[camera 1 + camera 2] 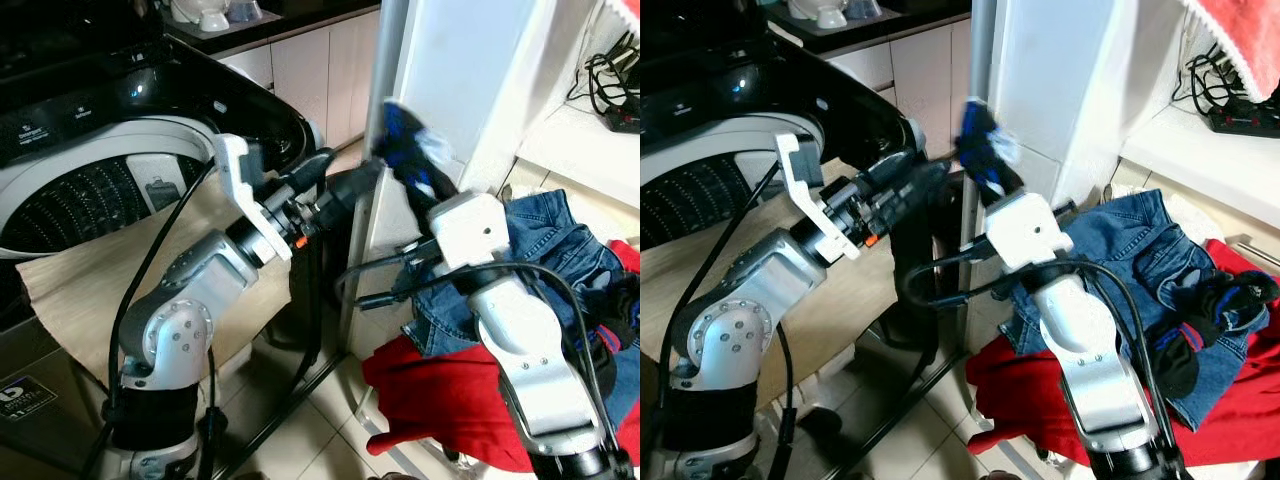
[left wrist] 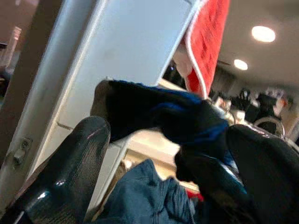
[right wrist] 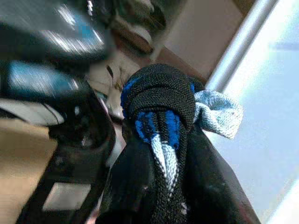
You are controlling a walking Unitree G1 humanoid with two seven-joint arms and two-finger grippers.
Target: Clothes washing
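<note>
Laundry heaps low on the robot's right: a red garment [image 1: 440, 400] under blue jeans [image 1: 540, 250]. Raised beside the washing machine [image 1: 90, 190], the right gripper [image 1: 405, 150] pinches a black, blue and pale-blue knit sock [image 3: 161, 112]; the left gripper's [image 1: 350, 185] fingers [image 2: 70, 172] spread open around it.

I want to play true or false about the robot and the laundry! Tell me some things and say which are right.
1. The right gripper is shut on a black and blue sock. True.
2. The jeans lie inside the washer. False: they lie on the red cloth, off to the robot's right of the washer.
3. The left gripper is open near the sock. True.
4. The washer's lid is closed. False: it stands open, and the drum shows.
5. The red cloth lies on top of the jeans. False: the jeans lie on top of it.
</note>
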